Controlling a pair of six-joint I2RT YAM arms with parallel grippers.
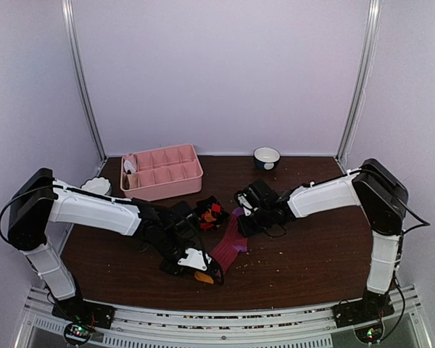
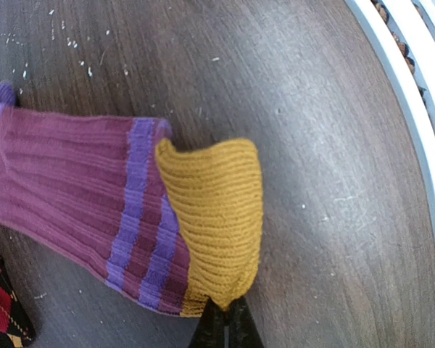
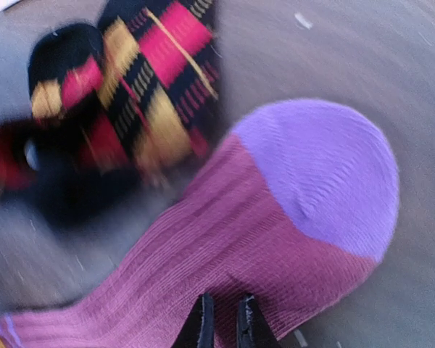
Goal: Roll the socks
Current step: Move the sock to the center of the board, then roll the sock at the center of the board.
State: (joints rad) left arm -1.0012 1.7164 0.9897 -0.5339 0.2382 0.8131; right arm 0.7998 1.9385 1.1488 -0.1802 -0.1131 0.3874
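Note:
A magenta-pink sock (image 1: pixel 229 245) lies stretched on the table, purple toe (image 3: pixel 326 174) at the far end and a mustard-yellow cuff (image 2: pixel 217 217) at the near end. My left gripper (image 2: pixel 228 310) is shut on the cuff's edge, near the table's front (image 1: pixel 209 274). The narrow jaws of my right gripper (image 3: pixel 225 319) pinch the magenta fabric just behind the purple toe (image 1: pixel 241 215). Black argyle socks (image 1: pixel 212 213) with red and yellow diamonds lie bunched just left of the toe (image 3: pixel 130 94); one corner (image 2: pixel 0 304) shows at the left wrist view's lower left.
A pink compartment tray (image 1: pixel 162 174) stands at the back left, a small dark bowl (image 1: pixel 267 157) at the back centre, and a white object (image 1: pixel 96 186) at the left edge. The metal rail of the table's front edge (image 2: pixel 420 145) runs close to the cuff.

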